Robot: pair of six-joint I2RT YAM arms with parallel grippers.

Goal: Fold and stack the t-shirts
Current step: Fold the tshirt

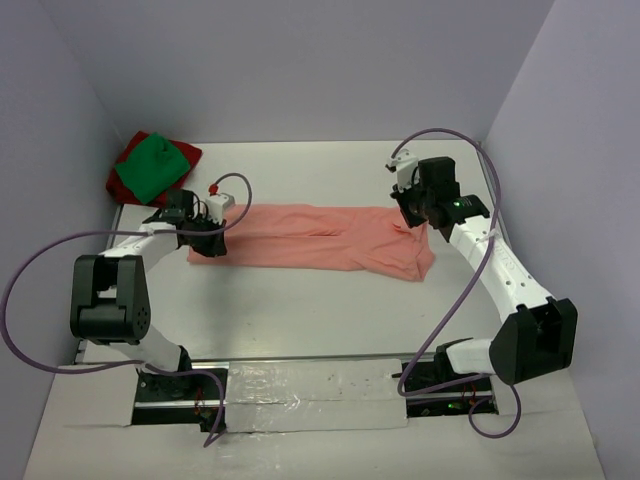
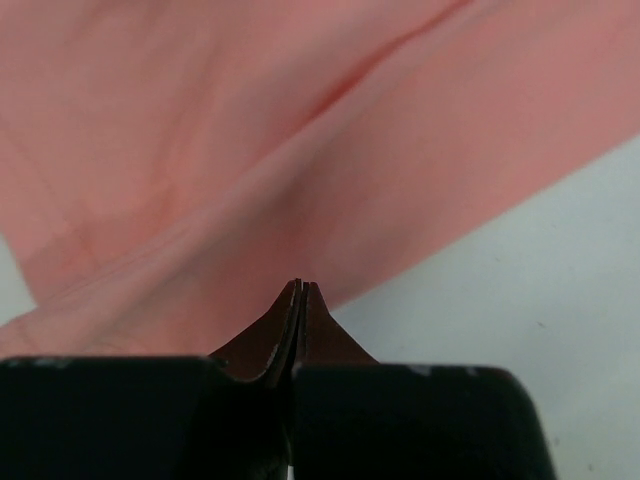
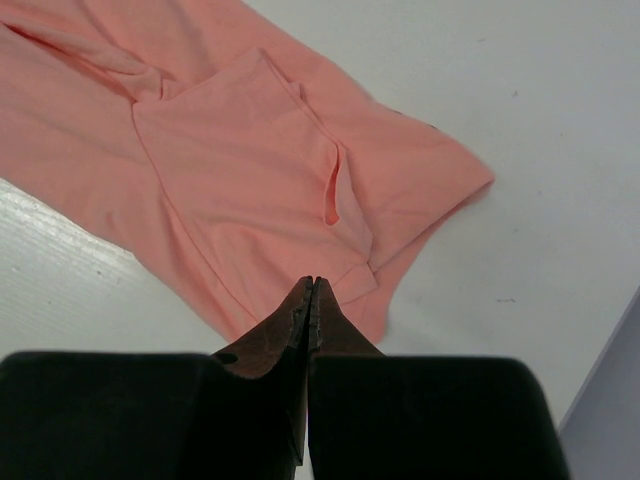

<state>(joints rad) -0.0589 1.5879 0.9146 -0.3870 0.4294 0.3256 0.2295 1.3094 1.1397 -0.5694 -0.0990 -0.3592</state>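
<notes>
Both ends of a pink t-shirt spread on the table are covered, left gripper at one, right gripper at the other, each clamped shut. Only the overhead view shows a green t-shirt atop a dark red t-shirt in the far-left corner; wrist views leave any grip on cloth unclear.

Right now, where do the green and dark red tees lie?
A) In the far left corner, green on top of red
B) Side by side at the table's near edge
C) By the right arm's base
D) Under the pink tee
A: the green tee lies on the dark red tee at the far left corner of the table, apart from the salmon-pink tee.
</notes>
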